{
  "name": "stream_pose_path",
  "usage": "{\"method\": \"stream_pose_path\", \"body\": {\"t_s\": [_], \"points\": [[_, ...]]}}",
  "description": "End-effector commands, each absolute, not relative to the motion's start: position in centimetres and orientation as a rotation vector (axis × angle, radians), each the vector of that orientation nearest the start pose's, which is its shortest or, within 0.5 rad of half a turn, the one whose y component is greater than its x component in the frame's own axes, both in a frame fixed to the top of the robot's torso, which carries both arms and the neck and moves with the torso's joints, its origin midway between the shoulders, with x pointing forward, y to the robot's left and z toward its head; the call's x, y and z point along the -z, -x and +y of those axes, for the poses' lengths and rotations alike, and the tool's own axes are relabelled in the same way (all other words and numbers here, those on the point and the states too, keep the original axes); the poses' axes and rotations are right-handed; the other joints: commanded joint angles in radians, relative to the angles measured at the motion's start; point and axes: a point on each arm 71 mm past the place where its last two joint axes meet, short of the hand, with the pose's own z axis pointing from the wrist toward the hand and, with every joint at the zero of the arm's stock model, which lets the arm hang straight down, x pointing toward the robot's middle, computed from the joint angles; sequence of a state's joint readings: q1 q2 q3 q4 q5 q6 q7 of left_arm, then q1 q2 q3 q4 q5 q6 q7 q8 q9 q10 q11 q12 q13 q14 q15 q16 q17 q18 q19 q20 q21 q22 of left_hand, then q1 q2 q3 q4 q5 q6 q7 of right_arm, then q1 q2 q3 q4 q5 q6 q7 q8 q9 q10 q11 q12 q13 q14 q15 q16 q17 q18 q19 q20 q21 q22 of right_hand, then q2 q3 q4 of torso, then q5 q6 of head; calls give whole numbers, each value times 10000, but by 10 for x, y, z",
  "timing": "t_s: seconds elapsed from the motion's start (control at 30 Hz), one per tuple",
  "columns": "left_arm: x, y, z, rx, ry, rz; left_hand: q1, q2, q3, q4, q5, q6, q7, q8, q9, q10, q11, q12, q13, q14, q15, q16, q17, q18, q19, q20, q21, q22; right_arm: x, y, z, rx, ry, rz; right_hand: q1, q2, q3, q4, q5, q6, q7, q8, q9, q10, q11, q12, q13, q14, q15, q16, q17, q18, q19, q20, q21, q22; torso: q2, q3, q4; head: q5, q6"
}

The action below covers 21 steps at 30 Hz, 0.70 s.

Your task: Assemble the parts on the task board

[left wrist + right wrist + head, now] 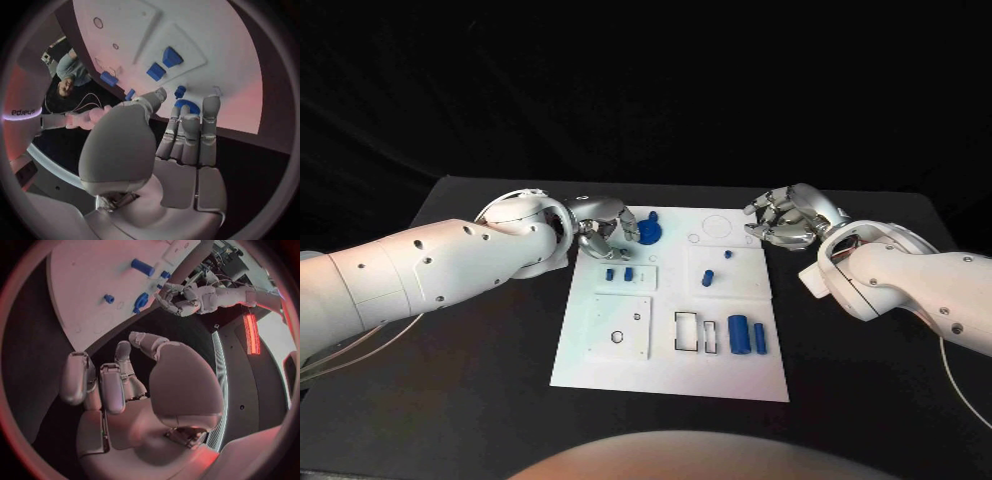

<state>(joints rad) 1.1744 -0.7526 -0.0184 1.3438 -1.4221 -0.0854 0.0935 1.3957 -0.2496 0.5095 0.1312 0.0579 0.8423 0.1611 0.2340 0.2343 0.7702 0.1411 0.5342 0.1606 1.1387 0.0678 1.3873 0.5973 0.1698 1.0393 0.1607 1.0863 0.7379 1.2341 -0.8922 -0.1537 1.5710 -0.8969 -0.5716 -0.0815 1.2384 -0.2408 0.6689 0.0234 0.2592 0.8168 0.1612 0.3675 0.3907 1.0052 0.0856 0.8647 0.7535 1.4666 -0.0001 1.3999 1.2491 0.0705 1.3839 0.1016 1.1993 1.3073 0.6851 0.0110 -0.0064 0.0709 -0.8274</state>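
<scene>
task board (610,365): white flat plate in the middle of the black surface (473,400); small blue parts (738,334) lie on it
left robot hand (606,230): at the board's 11 o'clock corner, fingers hover near a blue round part (651,232); no grip on it
right robot hand (783,218): at 1 o'clock, fingers apart, holds nothing

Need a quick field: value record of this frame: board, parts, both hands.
board: white task board in the middle of the black table
left hand: left hand at the board's far left corner, fingertips hovering near a blue round part; no grip on it
right hand: right hand beside the board's far right corner, fingers apart, holding nothing
loose parts: two blue cylinders lying side by side near the right edge; a small blue peg mid-board
</scene>
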Motion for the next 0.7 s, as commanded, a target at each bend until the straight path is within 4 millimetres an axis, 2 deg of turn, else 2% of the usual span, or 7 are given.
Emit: {"method": "stream_pose_path", "body": {"t_s": [0.03, 0.17, 0.33, 0.37, 0.4, 0.63, 0.7], "points": [[201, -507, 199, 9258, -704, 17720, 126, 67, -41, 22, -36, 103, 120, 15, -19, -55, -17, 63, -16, -68, -11, -54, -91, 62, -29, -6, -50, -36, 202, -474, -226, -8194, -4000, 16673, 7, -3, 158, -26, 18, 89, 7, 101, 31, -574, -107, -1054, -883, 102, -28, -264, -328, 214, -185, -2, -446, 626, -13, -3, -10, -35, 48], [192, -511, 220, 10997, 2897, 16867, 242, 147, 228, 152, -30, 517, 300, 177, -26, 138, -37, 165, -134, -1003, -28, -733, -1681, 165, -525, -36, -700, -735, 203, -476, -223, -8159, -2778, 16903, 334, 54, 195, -185, -8, 163, 141, 236, 13, -218, 55, -3936, -3382, 164, 139, -390, -375, 208, -91, 104, -577, 603, -26, 8, -6, -80, 123], [187, -513, 245, 12650, 6707, 15900, 328, 215, 579, 116, -21, 645, 272, 229, -47, 584, -80, 289, -216, -1264, -89, -1128, -1967, 164, -621, -76, -1073, -971, 205, -477, -219, -7804, -1084, 17205, 552, -27, 208, -263, 11, 472, 87, 30, -179, 3, 128, -5099, -4398, 195, 149, -364, -309, 186, -9, 138, -470, 704, -5, 6, -8, -101, 243], [186, -512, 248, 12812, 7043, 15809, 362, 239, 659, 84, -22, 649, 270, 229, -51, 654, -89, 290, -234, -1295, -102, -1194, -2008, 164, -629, -89, -1117, -999, 205, -477, -219, -7743, -874, 17242, 569, -26, 211, -266, 12, 504, 74, 16, -190, 18, 124, -5148, -4448, 195, 148, -366, -310, 188, -9, 135, -472, 707, -5, 6, -9, -103, 247], [186, -512, 251, 13046, 7530, 15664, 485, 321, 861, -20, -27, 667, 266, 237, -55, 815, -114, 300, -261, -1361, -140, -1334, -2089, 167, -640, -125, -1180, -1040, 206, -477, -218, -7637, -516, 17292, 459, -385, -108, -326, -23, 583, 35, -37, -224, 66, 108, -5291, -4595, 194, 155, -369, -311, 181, -1, 141, -461, 720, 5, 6, -8, -118, 271], [183, -506, 264, 14001, 9027, 15174, 342, 354, 1414, -572, -32, 845, 175, 333, -44, 2057, -283, -209, -587, -1685, -265, -3167, -2919, 148, -1276, -264, -1840, -1350, 207, -474, -205, -6975, 1683, 17288, 667, -327, -229, -391, -2, 883, -42, -144, -303, 236, 83, -5647, -5000, 217, 122, -345, -266, 151, 83, 113, -325, 805, 10, -4, 1, -244, 382], [182, -504, 266, 14232, 9200, 15073, 200, 442, 1417, -804, -36, 940, 180, 379, -24, 2585, -299, -812, -792, -1656, -229, -4596, -3456, 137, -1751, -196, -2322, -1559, 208, -473, -200, -6759, 2281, 17236, 696, -316, -253, -393, -2, 969, -58, -166, -320, 322, 70, -5714, -5094, 225, 115, -343, -267, 141, 112, 99, -275, 834, 14, -3, -2, -383, 431]]}}
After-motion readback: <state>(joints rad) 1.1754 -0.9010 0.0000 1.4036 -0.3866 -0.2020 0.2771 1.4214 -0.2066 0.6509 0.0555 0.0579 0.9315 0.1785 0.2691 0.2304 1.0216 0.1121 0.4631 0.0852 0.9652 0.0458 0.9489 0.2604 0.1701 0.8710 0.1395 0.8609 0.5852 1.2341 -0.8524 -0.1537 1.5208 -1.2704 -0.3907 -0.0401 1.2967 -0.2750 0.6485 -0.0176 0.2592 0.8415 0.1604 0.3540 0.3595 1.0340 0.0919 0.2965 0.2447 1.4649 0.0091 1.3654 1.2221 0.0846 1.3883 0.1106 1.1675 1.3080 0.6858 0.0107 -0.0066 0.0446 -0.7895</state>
